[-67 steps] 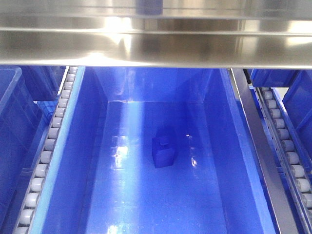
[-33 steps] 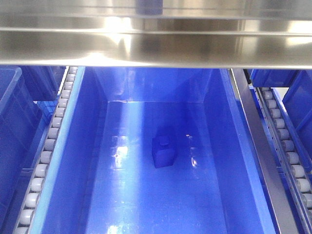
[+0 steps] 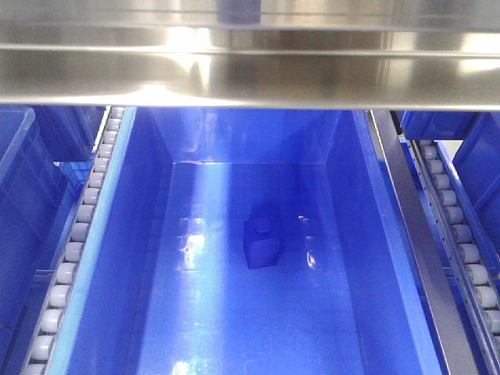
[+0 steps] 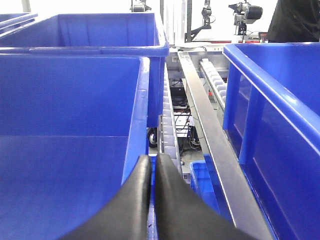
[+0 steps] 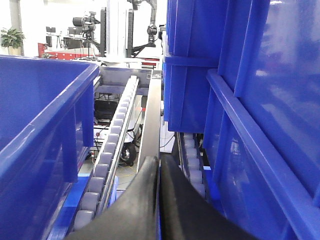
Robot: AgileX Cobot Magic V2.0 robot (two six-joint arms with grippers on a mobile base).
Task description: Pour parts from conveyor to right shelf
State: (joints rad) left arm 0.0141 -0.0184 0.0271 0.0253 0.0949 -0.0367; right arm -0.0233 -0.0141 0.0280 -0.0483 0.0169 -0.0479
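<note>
Change since earlier frames: none visible; the blue part [image 3: 262, 241] lies where it lay, the bin around it unshifted.

Left roller track [image 3: 78, 234]: grey rollers running along the left rim of the centre bin [image 3: 367, 234], a further blue bin beyond it at the left edge.

Blue part: on the floor of the centre bin, near the middle, slightly toward the far wall, clear of all four walls, knob uppermost.

Steel rail [image 3: 414, 242]: along the centre bin's right rim; second roller track beyond.

Steel shelf beam [image 3: 250, 70]: across the top.

Left gripper [image 4: 153, 167]: black fingers pressed together, nothing between them, beside a bin's right rim.

Right gripper [image 5: 159, 167]: fingers likewise together, empty, above a rail between bins.
</note>
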